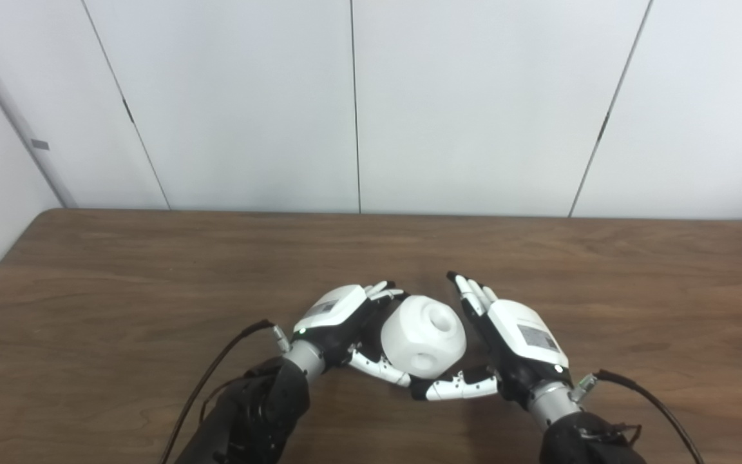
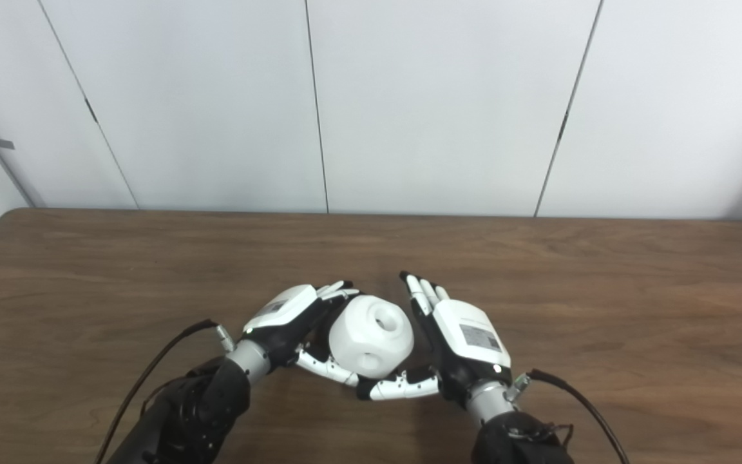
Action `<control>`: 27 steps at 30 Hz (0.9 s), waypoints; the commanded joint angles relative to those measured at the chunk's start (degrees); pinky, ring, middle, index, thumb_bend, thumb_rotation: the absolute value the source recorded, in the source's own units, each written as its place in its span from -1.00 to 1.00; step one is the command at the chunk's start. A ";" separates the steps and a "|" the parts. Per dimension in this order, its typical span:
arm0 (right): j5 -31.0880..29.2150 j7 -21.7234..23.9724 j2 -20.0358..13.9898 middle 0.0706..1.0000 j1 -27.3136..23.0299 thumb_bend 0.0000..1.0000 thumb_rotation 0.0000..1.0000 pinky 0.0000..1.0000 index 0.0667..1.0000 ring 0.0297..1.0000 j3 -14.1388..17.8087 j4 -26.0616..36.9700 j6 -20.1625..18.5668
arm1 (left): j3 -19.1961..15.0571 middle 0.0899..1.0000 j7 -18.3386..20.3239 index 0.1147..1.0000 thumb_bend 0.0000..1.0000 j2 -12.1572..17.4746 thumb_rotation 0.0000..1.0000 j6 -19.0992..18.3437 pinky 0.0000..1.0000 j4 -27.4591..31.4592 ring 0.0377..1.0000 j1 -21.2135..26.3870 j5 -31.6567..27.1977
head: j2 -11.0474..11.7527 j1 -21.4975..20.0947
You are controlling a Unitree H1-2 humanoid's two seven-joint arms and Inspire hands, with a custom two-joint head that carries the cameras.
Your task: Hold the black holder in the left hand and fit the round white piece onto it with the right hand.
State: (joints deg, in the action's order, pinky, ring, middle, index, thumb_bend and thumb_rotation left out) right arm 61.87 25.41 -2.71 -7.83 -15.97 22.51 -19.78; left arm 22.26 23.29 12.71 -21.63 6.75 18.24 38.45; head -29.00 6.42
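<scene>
Left robot hand (image 1: 339,319) curled around the round white piece (image 1: 424,335), fingers over its far side, thumb beneath; black holder hidden, if present. Right robot hand (image 1: 513,341) just right of the piece, fingers straight and apart, thumb (image 1: 461,388) reaching under it, holding nothing. Piece sits low over the wooden counter (image 1: 152,290), near its front edge.

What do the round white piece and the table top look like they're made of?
Round white piece: likely plastic, matte, given its even white surface, soft shading and molded round holes. Table: dark brown wood or wood-look laminate, with visible grain and low sheen; the pictures can't tell which.
</scene>
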 commanded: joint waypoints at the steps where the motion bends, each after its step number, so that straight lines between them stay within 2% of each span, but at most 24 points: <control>1: -0.30 -1.22 0.21 1.00 -1.88 1.00 0.06 0.49 1.00 1.00 0.33 2.33 0.32 | -0.40 1.00 1.01 0.79 1.00 1.11 -0.27 -1.70 1.00 0.29 1.00 0.11 -0.17 | -0.08 0.05; 27: -1.83 -1.95 0.38 1.00 -2.82 1.00 0.08 0.48 1.00 1.00 0.17 3.03 0.29 | -0.11 1.00 0.95 0.78 1.00 1.31 -0.26 -1.79 1.00 -0.06 1.00 0.18 -0.15 | 0.55 0.21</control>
State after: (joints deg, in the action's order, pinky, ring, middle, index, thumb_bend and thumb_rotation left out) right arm 60.14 24.60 -2.67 -8.91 -15.88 23.04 -19.88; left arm 22.24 23.08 12.74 -21.65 6.74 18.23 38.08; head -28.39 6.59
